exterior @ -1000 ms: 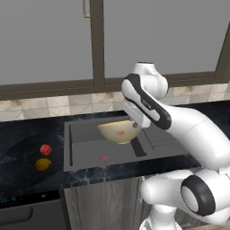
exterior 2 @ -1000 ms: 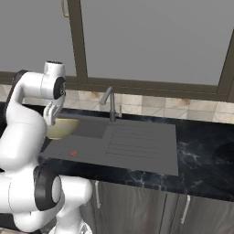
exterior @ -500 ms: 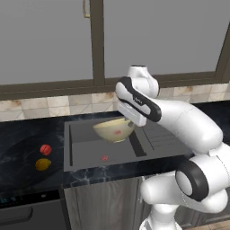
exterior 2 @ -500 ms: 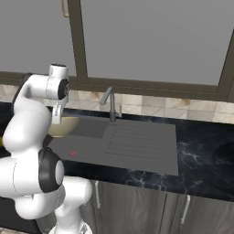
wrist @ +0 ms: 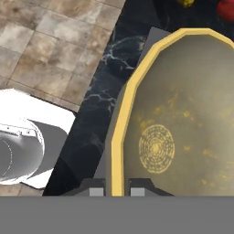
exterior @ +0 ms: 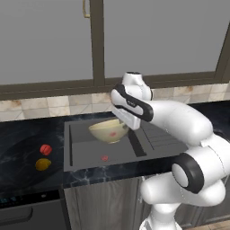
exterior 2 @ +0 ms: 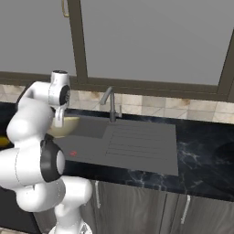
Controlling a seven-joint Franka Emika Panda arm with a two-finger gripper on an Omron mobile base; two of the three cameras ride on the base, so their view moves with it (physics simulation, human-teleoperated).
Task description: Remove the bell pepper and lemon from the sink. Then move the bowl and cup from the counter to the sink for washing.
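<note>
bowl: its right rim is running off the hand view's edge; in the right base view the arm is covering most of it.
pincer: fingertips are being cut by the bottom band.
bell pepper: the corner is clipping it.
lemon: only a sliver is showing at the top edge.
sink: the arm is hiding its left part.

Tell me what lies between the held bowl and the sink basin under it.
Nothing visible. The bowl, pinched at its rim by the pincer, hangs over the sink; the basin floor below has a small red item on it.
</note>
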